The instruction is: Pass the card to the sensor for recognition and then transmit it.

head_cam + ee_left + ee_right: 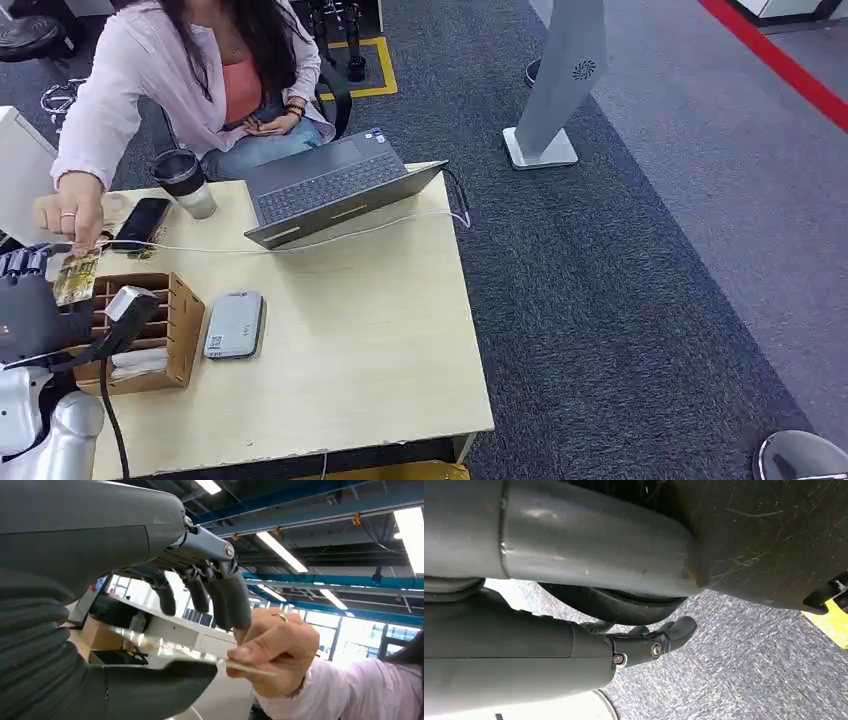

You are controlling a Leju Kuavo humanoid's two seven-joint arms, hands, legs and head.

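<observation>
Left wrist view tells me a person's hand (272, 650) pinches the thin patterned card (165, 650) between my left hand's open fingers and thumb, so I judge handover underway, sensing apparently done.

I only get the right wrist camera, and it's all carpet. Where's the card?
Observer: The card is at the table's left edge, by the robot's left hand.
Operator: Who's got it?
Observer: A person's hand pinches one end. The left hand's thumb lies under it, with the fingers apart above.
Operator: Where's the sensor?
Observer: A grey card reader lies flat on the table beside a wooden box.
</observation>
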